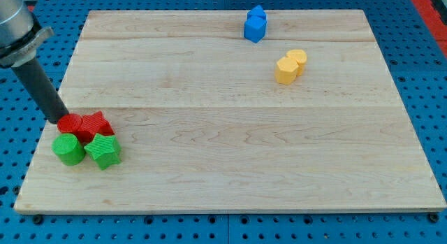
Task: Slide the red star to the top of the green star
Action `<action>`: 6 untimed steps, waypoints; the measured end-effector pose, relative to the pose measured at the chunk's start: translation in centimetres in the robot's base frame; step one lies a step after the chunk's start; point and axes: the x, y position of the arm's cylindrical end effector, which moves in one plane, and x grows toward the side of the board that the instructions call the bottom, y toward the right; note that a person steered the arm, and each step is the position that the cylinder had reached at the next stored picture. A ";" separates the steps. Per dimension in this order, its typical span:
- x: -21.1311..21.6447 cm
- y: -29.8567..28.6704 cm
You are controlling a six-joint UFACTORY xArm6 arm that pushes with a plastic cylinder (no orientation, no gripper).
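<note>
The dark rod is seen slanting down from the view's upper left, its tip [57, 120] set against the red cylinder [70, 123] beside the red star [96, 125], which touches the green star [103, 150] just below it on the desk [230, 118].

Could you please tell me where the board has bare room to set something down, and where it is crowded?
The wooden board is bare across its middle and the view's bottom right, below the yellow blocks and blue blocks. It is crowded at the view's lower left: red star, red round block, green star, green round block, with my tip touching them.
</note>
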 end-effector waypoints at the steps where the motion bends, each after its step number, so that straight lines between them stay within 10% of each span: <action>1: -3.0 2.1; 5: 4.4 17.4; 6: 12.1 19.5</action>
